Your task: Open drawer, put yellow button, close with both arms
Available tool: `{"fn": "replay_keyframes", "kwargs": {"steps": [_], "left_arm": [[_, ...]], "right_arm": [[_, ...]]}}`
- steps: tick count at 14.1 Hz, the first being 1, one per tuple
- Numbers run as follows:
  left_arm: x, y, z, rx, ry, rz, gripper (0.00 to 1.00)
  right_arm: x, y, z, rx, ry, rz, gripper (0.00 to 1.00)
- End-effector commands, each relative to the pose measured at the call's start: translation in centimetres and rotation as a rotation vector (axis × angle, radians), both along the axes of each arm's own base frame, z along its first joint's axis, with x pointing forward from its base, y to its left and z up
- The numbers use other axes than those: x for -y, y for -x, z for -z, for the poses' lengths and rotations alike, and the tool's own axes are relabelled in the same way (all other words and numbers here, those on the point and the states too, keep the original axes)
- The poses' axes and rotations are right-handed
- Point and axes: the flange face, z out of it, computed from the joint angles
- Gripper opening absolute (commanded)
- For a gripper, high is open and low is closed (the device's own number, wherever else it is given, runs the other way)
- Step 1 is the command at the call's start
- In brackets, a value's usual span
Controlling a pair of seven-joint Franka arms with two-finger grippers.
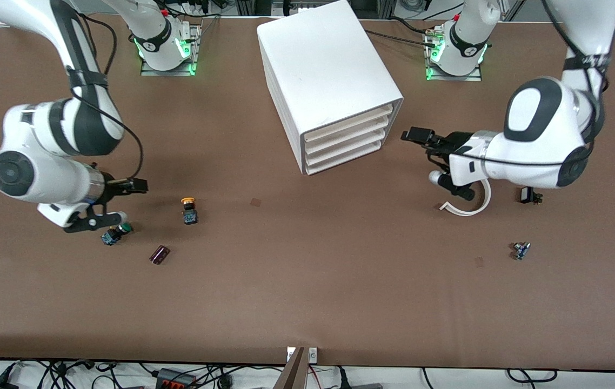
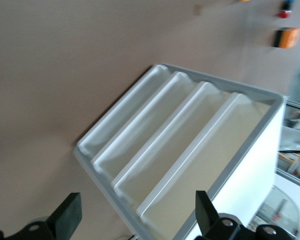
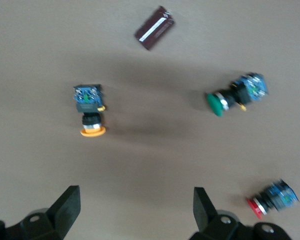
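Over the table at the cabinet's front, the left gripper [image 1: 421, 141] hangs with its fingers spread wide, aimed at the drawer [image 1: 346, 125], the top one of four, all shut. It should hook that top lip only and pull straight out. Over the right arm's end, the right gripper [image 1: 118, 201] is also wide open, near the yellow button [image 1: 189, 210], which lies on the table beside a green-capped button [image 1: 115, 233] and a dark cylinder [image 1: 159, 254].
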Motion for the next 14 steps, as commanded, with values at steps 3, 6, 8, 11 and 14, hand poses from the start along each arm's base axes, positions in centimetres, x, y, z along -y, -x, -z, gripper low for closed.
{"fn": "replay_keyframes", "kwargs": {"steps": [3,6,8,11,14], "left_arm": [[0.1,2.3,6.1,0.049,0.328,-0.045,1.0],[0.2,4.1,8.6,0.053,0.411,-0.062,1.0],[0.5,5.4,9.8,0.045,0.449,-0.049,0.99],[1.0,7.3,11.2,0.025,0.52,-0.05,0.94],[2.3,8.5,11.6,-0.001,0.535,-0.042,0.91]], "right_arm": [[-4.5,-0.6,6.2,0.006,-0.002,-0.054,1.0],[-6.1,-0.7,9.3,0.014,0.004,-0.05,1.0],[-7.1,-0.5,11.1,0.009,-0.002,-0.049,1.0],[-9.1,0.0,13.5,0.011,-0.014,-0.034,1.0],[-9.2,0.3,15.4,-0.005,-0.004,-0.043,1.0]]}}
